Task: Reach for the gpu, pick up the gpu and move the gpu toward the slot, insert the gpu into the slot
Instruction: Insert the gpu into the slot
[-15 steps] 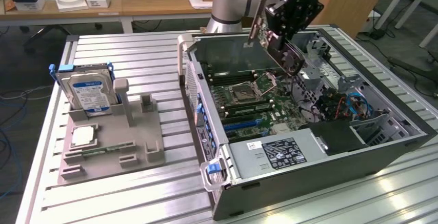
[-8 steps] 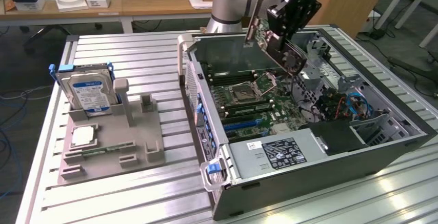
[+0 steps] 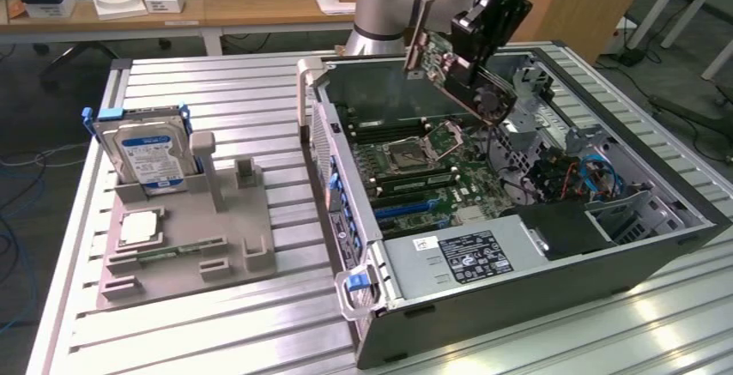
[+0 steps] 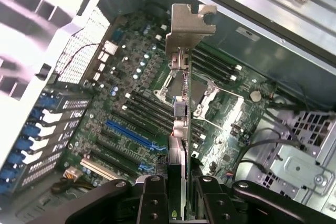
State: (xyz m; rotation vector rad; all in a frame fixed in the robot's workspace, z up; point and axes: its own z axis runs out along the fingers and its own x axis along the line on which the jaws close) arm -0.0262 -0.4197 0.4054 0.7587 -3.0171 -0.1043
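My gripper [image 3: 464, 64] is shut on the gpu [image 3: 441, 62], a thin dark card with a brownish edge, and holds it tilted in the air above the open computer case [image 3: 521, 246]. In the wrist view the gpu [image 4: 179, 129] runs edge-on away from my gripper [image 4: 179, 195], its pale metal end bracket [image 4: 188, 27] at the far end. Below it lies the motherboard [image 4: 131, 103] with a long blue slot [image 4: 128, 134] beside several dark slots. The card hangs clear of the board, over the processor socket [image 3: 413, 152].
A grey fixture [image 3: 189, 238] on the slatted table at the exterior view's left holds a blue-labelled silver hard drive [image 3: 149, 156] and a narrow green memory stick [image 3: 172, 252]. The power supply [image 3: 475, 259], blue cables [image 3: 596, 173] and drive cages crowd the case's near end.
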